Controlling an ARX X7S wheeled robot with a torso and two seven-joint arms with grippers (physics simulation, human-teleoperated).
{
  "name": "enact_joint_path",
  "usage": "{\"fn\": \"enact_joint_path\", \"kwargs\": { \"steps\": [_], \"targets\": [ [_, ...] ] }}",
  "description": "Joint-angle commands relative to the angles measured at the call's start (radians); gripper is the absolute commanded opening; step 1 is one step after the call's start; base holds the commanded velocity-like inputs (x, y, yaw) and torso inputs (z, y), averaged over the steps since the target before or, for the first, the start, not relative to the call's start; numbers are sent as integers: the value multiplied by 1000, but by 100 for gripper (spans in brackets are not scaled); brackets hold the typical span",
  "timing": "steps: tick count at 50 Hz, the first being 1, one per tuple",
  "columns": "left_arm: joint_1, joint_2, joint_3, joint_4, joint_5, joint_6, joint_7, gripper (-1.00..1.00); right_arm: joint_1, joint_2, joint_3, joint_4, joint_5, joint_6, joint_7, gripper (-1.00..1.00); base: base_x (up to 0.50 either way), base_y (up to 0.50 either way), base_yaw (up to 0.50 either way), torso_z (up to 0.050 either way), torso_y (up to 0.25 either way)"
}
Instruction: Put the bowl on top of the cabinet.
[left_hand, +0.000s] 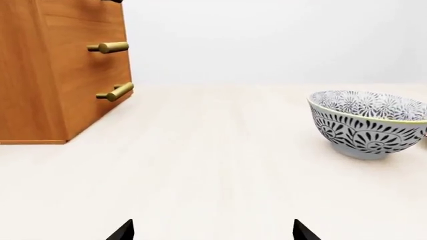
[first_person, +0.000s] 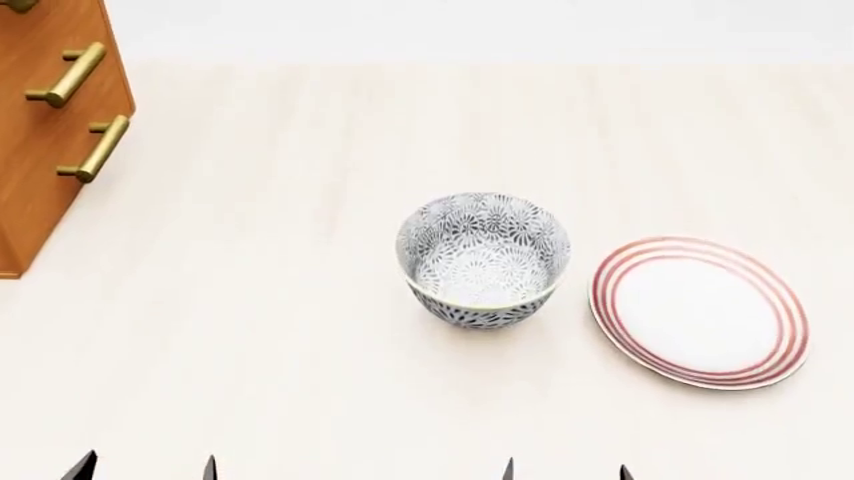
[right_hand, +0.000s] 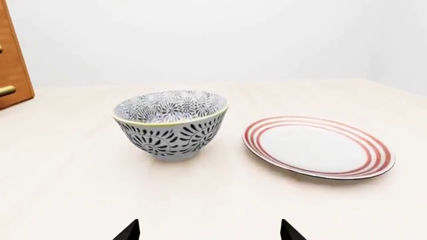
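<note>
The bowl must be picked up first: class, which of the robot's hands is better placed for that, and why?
Probably the right hand. In the head view it sits nearly in line with the bowl, and its wrist view faces the bowl head-on. The left hand is farther to the side, nearer the cabinet. Both are open and empty.

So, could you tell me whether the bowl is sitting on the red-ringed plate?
No, the bowl stands on the bare table beside the plate, with a gap between them.
</note>
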Motion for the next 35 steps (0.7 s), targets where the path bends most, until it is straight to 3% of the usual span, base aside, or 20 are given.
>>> {"fn": "enact_joint_path", "kwargs": {
  "steps": [1,16,26,35],
  "targets": [
    [2,-14,19,6,-12,7,-6,100,3,11,-14,3,6,-7,23,100,43,0,0,0,0],
    [26,-32,37,71,-18,-10,-28,100,-12,27,-29,-41,3,4,61,100,0,0,0,0,0],
    [147,-67,63,337,-11,-35,-42,100,-136,57,-17,-309,-5,39,116,100,0,0,0,0,0],
    [186,-78,65,424,-15,-52,-62,100,-217,66,-23,-456,-21,37,152,100,0,0,0,0,0]
  ]
}}
